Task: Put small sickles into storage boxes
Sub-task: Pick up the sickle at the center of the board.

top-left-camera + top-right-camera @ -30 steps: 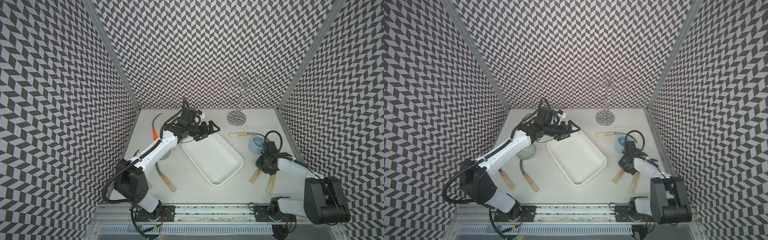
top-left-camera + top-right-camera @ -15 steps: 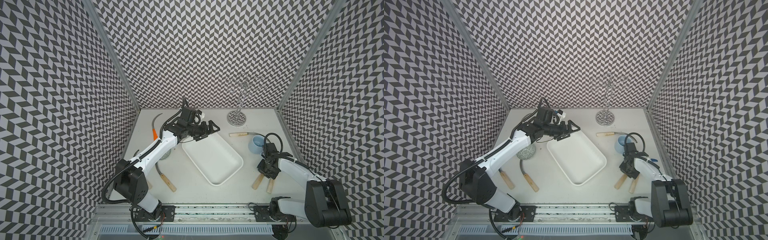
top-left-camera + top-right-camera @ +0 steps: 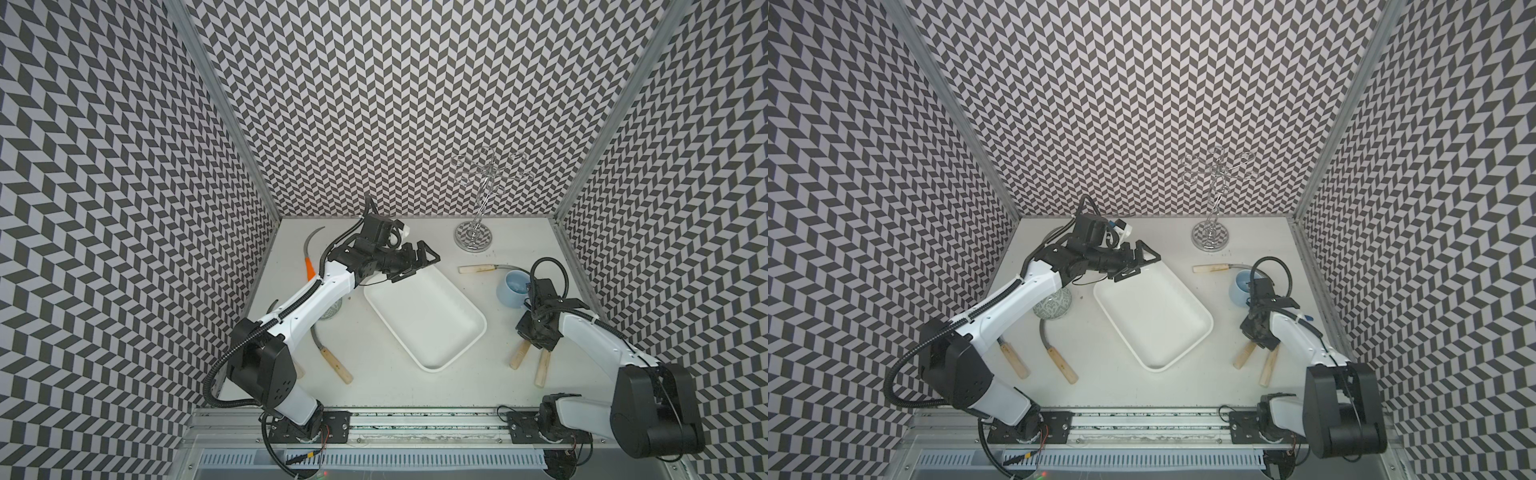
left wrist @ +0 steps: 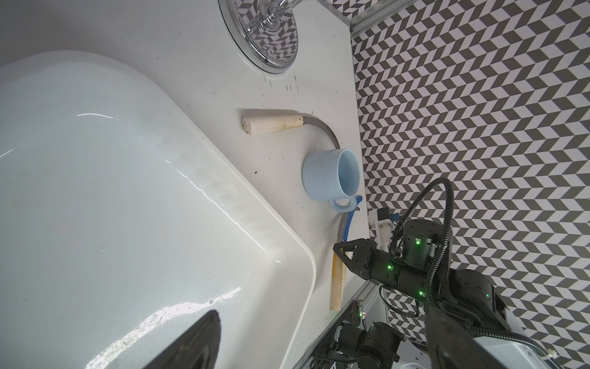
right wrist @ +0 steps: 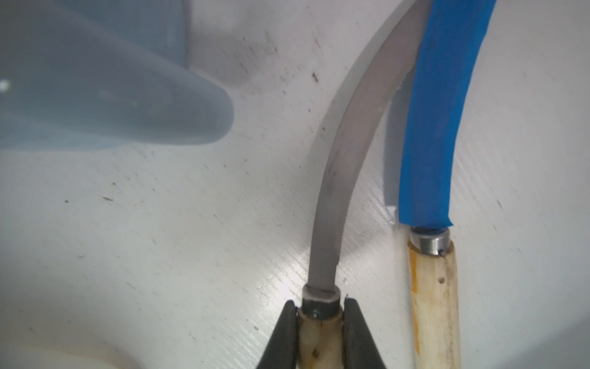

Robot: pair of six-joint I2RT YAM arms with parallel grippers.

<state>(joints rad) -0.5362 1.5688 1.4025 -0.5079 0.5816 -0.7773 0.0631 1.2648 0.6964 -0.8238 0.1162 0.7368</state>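
1. Now the right gripper (image 5: 320, 311) is clamped on the grey-bladed sickle (image 5: 338, 179) at its handle's ferrule end, just beside the blue-bladed sickle (image 5: 437, 111), at 4 o'clock of the white tray (image 3: 424, 316)
2. Meanwhile the left gripper (image 3: 417, 266) hangs with jaws wide apart, empty, over the tray's 11 o'clock corner
3. Since a second ago the right gripper has lifted its sickle slightly; the left has not moved

Both top views look down from high at the front over the whole tabletop (image 3: 395, 386). The left wrist view faces the right pincer (image 4: 341, 255); the right wrist view sits close above the tabletop.
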